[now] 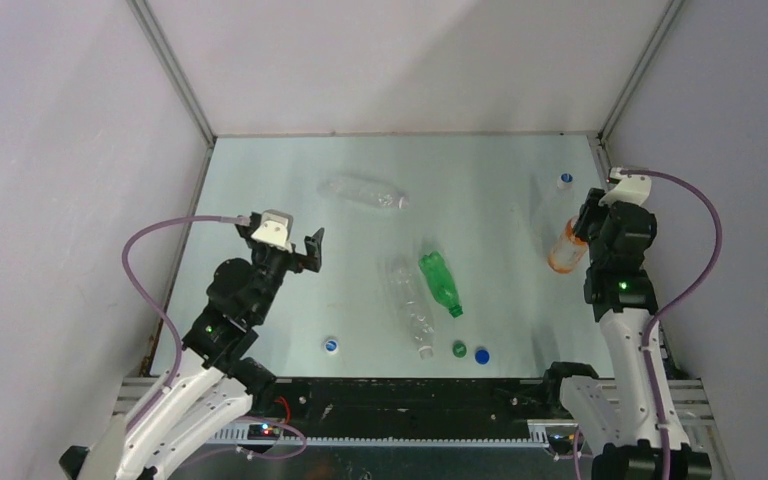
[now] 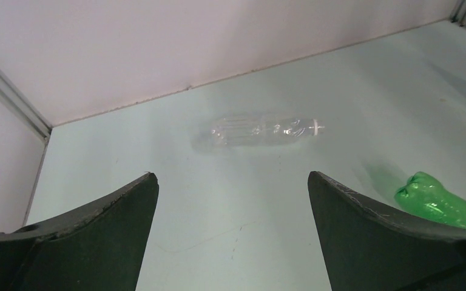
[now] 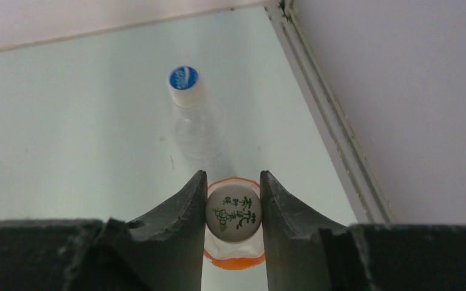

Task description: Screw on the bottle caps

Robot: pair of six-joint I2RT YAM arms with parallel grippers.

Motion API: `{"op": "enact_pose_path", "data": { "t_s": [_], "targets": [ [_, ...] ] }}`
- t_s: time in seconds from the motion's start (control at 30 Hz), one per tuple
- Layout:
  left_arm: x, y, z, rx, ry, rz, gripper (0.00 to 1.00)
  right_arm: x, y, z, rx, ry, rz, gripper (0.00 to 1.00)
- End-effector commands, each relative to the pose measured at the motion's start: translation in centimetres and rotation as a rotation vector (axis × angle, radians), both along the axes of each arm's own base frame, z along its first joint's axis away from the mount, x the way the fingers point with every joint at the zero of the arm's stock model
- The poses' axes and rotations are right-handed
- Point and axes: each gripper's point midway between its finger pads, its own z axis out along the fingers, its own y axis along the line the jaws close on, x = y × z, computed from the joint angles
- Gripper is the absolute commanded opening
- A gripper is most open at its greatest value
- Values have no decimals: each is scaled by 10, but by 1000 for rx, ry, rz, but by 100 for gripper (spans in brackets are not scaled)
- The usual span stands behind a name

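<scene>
Inside right end effector — white cap

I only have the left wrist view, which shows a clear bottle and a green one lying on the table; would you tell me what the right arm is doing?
Observer: The right gripper is closed on a white cap sitting on top of the upright orange bottle.
Operator: Thank you. Is any bottle capped already?
Observer: Yes, an upright clear bottle just beyond the orange one wears a fitted blue-and-white cap.
Operator: And where are the spare caps?
Observer: Three lie near the near edge of the table: a loose blue-and-white cap on the left, and a green cap beside a blue cap nearer the middle.
</scene>
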Motion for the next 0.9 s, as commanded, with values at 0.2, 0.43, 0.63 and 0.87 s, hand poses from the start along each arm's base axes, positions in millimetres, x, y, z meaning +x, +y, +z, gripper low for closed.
{"op": "enact_pose_path", "data": {
  "t_s": [0.2, 0.43, 0.63, 0.87],
  "targets": [
    [7, 9, -7, 25, -7, 46, 100, 21, -11, -33, 40, -16, -32, 5],
    [6, 8, -7, 22, -12, 41, 100, 20, -8, -43, 45, 4, -17, 21],
    [5, 7, -6, 17, -17, 34, 100, 18, -3, -38, 33, -11, 17, 40],
    [5, 7, -5, 16, -18, 31, 100, 18, -3, -35, 29, -19, 22, 51]
  ]
}}
